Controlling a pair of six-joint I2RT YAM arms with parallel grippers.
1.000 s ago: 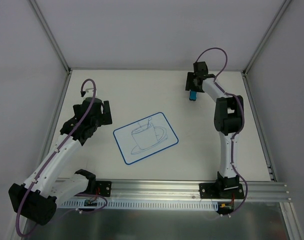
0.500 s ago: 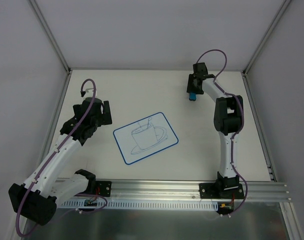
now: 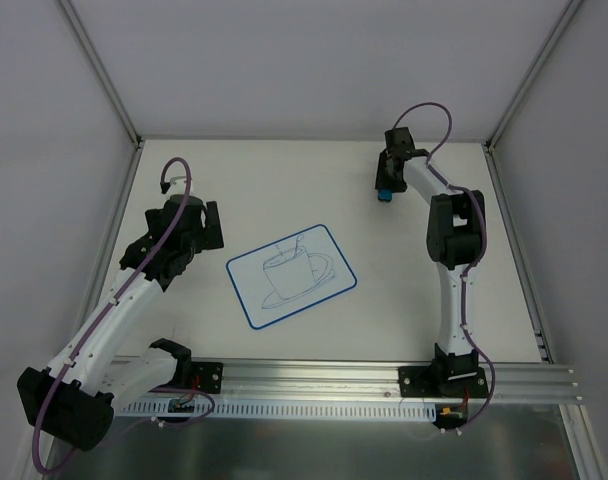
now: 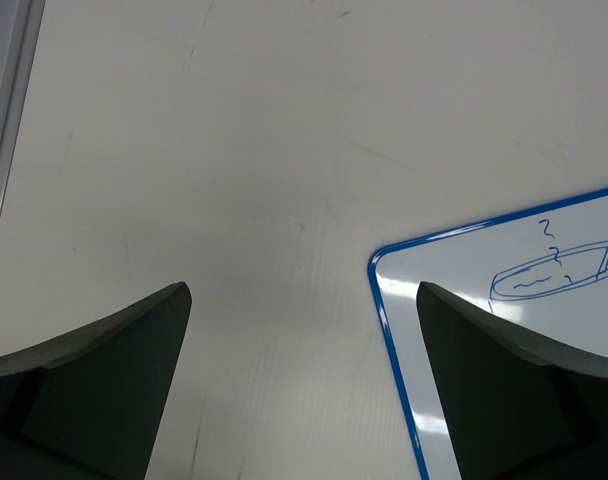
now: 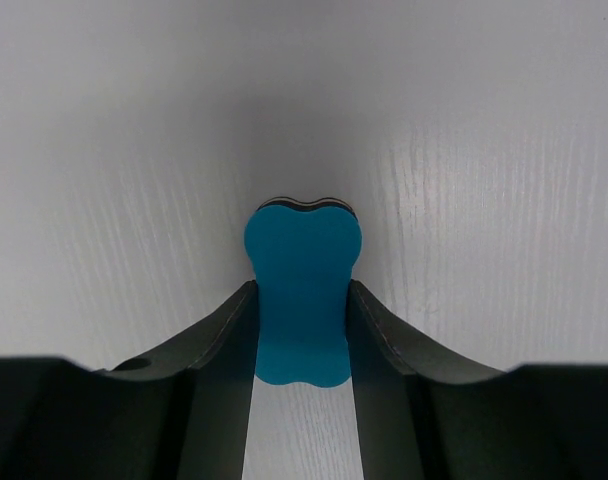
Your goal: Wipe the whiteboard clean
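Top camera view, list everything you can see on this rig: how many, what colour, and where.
table: one, white, under everything
whiteboard: one, white with a blue border and a blue cup-and-saucer drawing, lying flat mid-table
eraser: one, bright blue, far right of the table, between the fingers of the right claw
rail: one, silver, along the near edge
left arm: one, white and black with a purple cable, near left
right arm: one, white and black with a purple cable, near right
left claw: one, black, open above the table by the whiteboard's corner
right claw: one, black, fingers against both sides of the eraser
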